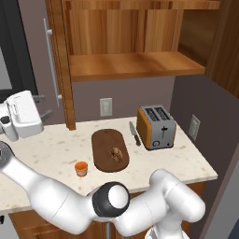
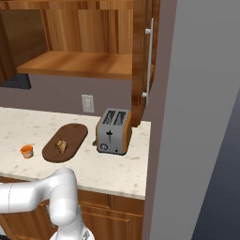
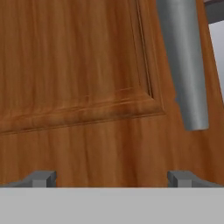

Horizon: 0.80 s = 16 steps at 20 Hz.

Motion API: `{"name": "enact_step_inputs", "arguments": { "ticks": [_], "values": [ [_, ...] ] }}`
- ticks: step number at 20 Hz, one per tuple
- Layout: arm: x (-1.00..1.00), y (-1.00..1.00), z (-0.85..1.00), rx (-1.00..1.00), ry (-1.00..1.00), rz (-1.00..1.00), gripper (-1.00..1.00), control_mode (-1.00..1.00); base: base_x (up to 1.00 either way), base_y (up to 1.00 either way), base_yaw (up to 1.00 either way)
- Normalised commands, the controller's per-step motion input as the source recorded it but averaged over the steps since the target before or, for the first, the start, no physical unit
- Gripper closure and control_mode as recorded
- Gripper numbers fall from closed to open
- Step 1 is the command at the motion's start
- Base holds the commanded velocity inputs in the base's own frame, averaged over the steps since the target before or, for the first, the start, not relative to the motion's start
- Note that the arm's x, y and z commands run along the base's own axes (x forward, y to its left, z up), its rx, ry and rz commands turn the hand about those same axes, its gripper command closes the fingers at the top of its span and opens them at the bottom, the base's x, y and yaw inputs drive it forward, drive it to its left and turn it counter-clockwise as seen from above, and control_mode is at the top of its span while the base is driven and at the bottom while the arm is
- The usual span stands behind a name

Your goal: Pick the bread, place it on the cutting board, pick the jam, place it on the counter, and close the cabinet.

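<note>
Speckled counter (image 1: 51, 154), bread (image 1: 116, 153) on cutting board (image 1: 100, 142)

Bread (image 1: 116, 153) on board (image 1: 103, 140) — cabinet (image 1: 59, 70) open

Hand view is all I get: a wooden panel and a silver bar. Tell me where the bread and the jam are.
Observer: The bread lies on the cutting board.
Operator: Now the jam.
Observer: The jam stands on the counter, left of the board and apart from it.
Operator: Say which door I am facing.
Observer: The left door of the cabinet, which is swung open.
</note>
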Motion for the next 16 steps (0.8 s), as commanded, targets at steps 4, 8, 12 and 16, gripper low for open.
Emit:
{"name": "enact_step_inputs", "arguments": {
  "ticks": [4,8,12,16],
  "values": [
    [0.0,-0.22,0.0,0.0,0.0,0.01,-1.0,-1.0,0.0,0.0,0.0],
    [0.01,-0.21,0.0,0.0,0.0,0.02,-1.0,-1.0,0.0,0.0,0.0],
    [0.0,-0.24,0.0,0.0,0.0,0.04,-1.0,-1.0,0.0,0.0,0.0],
    [0.0,-0.27,0.0,0.0,0.0,0.07,-1.0,-1.0,0.0,0.0,0.0]
  ]
}}
